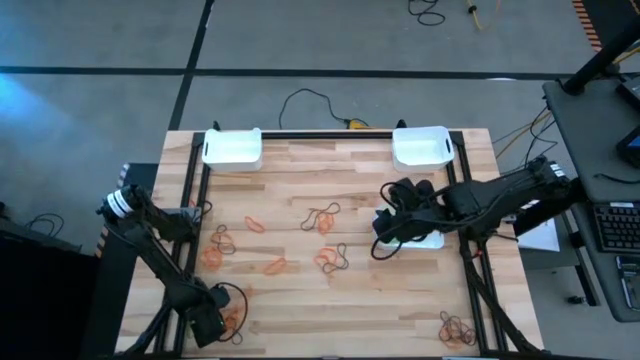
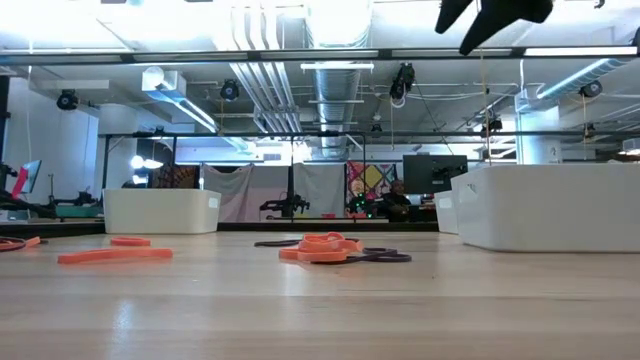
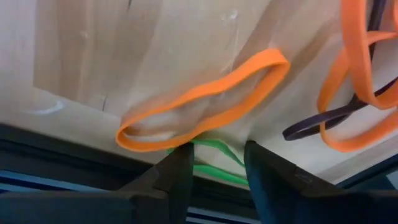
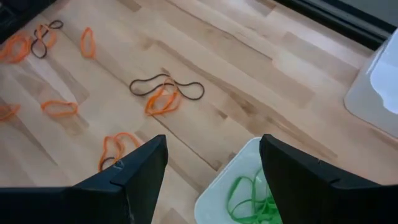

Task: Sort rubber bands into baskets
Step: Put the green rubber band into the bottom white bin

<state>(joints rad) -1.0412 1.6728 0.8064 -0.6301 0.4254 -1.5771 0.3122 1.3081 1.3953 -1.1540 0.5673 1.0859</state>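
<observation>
Orange and dark rubber bands point(image 1: 322, 216) lie scattered on the wooden table. At the near left corner my left gripper point(image 1: 215, 325) points down, open. Its fingertips point(image 3: 214, 177) stand on either side of a green band point(image 3: 214, 163), just short of an orange band point(image 3: 205, 102) lying flat. My right gripper point(image 1: 383, 228) hangs open, high over the table's right side, above a white basket point(image 4: 214, 199) that holds green bands point(image 4: 252, 196). Two more baskets point(image 1: 233, 148) point(image 1: 420, 146) stand at the far edge.
Bands point(image 1: 232, 318) cluster near the left gripper and at the near right corner point(image 1: 455, 330). Black frame rails point(image 1: 190, 200) run along the table's sides. A black cable point(image 1: 310, 100) lies beyond the far edge, and a white sheet point(image 1: 540, 235) lies to the right.
</observation>
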